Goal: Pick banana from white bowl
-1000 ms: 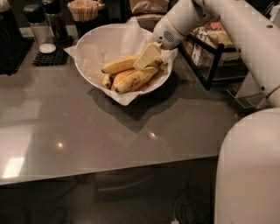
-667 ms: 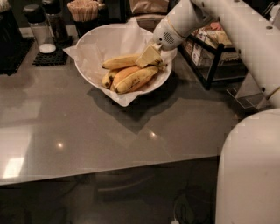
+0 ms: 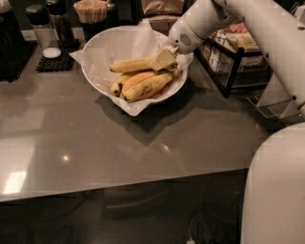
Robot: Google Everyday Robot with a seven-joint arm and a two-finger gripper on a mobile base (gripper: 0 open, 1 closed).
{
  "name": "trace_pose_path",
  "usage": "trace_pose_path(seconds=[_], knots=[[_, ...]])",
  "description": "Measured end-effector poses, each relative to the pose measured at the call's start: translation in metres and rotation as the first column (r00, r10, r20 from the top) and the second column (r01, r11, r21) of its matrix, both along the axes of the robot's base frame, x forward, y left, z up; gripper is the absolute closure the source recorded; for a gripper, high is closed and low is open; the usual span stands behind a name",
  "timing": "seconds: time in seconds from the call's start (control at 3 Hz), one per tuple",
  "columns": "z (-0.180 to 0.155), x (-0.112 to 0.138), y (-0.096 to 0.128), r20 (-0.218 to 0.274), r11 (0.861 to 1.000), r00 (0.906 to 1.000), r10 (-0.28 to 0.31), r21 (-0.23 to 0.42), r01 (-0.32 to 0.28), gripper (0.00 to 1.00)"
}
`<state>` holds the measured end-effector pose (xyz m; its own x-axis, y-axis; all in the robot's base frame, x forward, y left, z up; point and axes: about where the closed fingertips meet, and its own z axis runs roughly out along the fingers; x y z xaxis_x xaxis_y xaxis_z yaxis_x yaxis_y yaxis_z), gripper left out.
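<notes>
Pincer (image 3: pixel 164 59) at banana (image 3: pixel 131 65); other bananas (image 3: pixel 147 86) just beside

Self-service snack counter, as in a café or an office break area. A grey table (image 3: pixel 95 143) carries a paper-lined bowl (image 3: pixel 102 47) of bananas (image 3: pixel 143 81), lidded shakers (image 3: pixel 40 28) on a black mat (image 3: pixel 57 64), a filled basket (image 3: pixel 90 10) and a black wire rack (image 3: pixel 233 62) of packaged snacks. The tool (image 3: pixel 164 59) hangs over the bowl's right side.

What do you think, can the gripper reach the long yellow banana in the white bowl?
Probably yes. The gripper is at one end of the banana, which lies uncovered in the white bowl, with nothing over it.
</notes>
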<state>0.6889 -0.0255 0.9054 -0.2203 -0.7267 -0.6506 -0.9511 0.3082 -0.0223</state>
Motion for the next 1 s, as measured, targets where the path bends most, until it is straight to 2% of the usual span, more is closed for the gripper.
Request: trace_pose_path(seconds=[0.33,0.67,1.0], knots=[[0.042,-0.014,-0.01,0.082,0.995,0.9964,0.022,0.091,-0.03,1.0],[0.077,-0.034,-0.028,0.156,0.966,0.9864,0.053,0.244,-0.09,1.0],[0.092,-0.064,-0.049,0.177,0.902,0.9833,0.043,0.417,-0.115,1.0]])
